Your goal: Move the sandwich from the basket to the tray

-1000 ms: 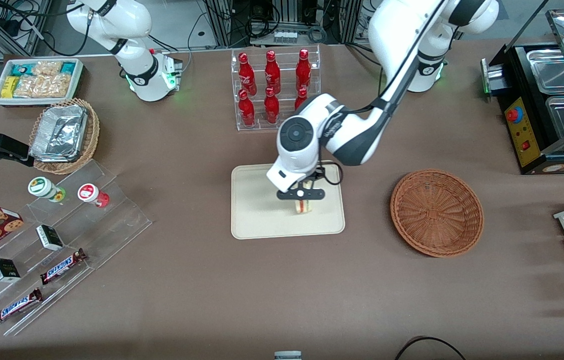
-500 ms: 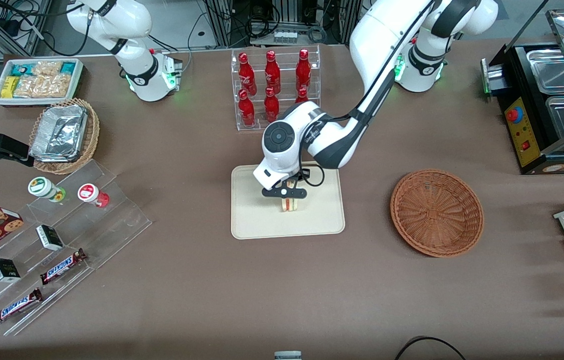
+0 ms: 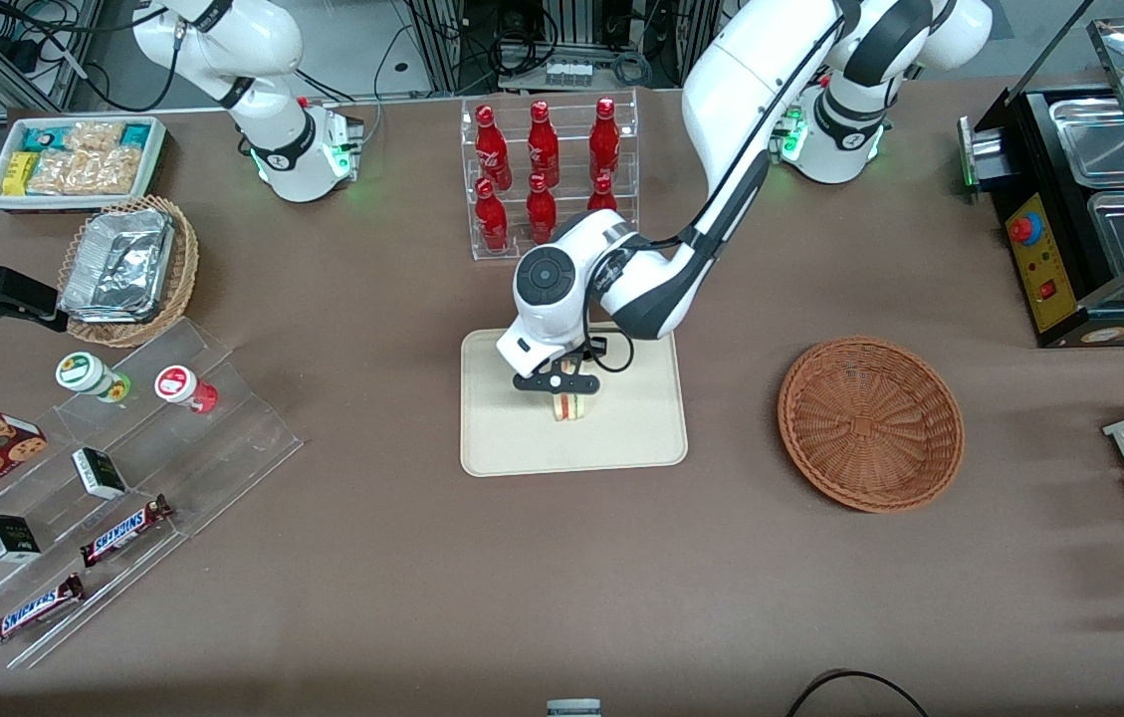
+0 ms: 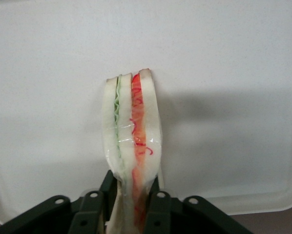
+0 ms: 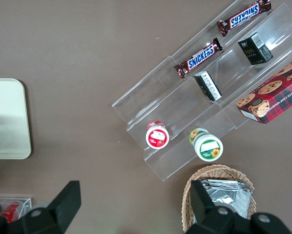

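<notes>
The sandwich (image 3: 569, 406) (image 4: 132, 131), a pale wedge with green and red filling at its cut edge, hangs just over the middle of the cream tray (image 3: 512, 443) (image 4: 224, 73). My left gripper (image 3: 562, 382) (image 4: 131, 195) is shut on it, the black fingers (image 4: 158, 202) pinching the bread from both sides. The reddish-brown wicker basket (image 3: 870, 423) holds nothing and lies on the table toward the working arm's end, well apart from the tray.
A clear rack of red bottles (image 3: 547, 174) stands just farther from the front camera than the tray. Toward the parked arm's end are clear steps with snack bars (image 3: 118, 530) and cups (image 3: 185, 386), and a tan basket of foil containers (image 3: 128, 269).
The arm has carried the sandwich across the tray toward the parked arm's end and slightly lower. The grip on it has stayed shut.
</notes>
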`<state>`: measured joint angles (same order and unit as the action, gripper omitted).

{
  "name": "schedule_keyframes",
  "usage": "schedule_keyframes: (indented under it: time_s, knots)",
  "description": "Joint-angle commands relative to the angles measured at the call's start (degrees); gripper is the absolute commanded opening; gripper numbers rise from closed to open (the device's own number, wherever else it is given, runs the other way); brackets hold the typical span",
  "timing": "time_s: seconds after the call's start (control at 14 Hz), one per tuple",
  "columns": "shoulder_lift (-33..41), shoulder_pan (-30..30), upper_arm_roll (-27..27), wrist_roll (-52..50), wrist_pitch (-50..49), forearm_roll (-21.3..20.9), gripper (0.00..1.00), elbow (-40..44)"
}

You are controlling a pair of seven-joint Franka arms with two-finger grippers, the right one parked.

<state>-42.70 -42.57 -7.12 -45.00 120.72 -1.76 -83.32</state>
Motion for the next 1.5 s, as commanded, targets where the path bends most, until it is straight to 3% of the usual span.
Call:
schedule_keyframes:
  time_s: [0.0, 0.21, 0.43, 0.71, 1.07, 1.43]
  knots:
    - [1.21, -0.49, 1.06, -0.70, -1.19, -0.44, 1.00, 1.49]
    - [6.38, -0.05, 4.38, -0.97, -7.14, 0.52, 1.00, 1.49]
    - [13.24, -0.14, 10.27, -0.44, -13.47, 4.39, 1.00, 1.32]
    - [20.27, -0.14, 17.04, 0.69, -20.60, 4.40, 1.00, 0.88]
    - [27.49, -0.14, 26.44, 11.92, -29.91, 4.48, 1.00, 0.00]
    - [33.64, -0.14, 36.46, 25.64, -32.21, 4.57, 1.00, -3.51]
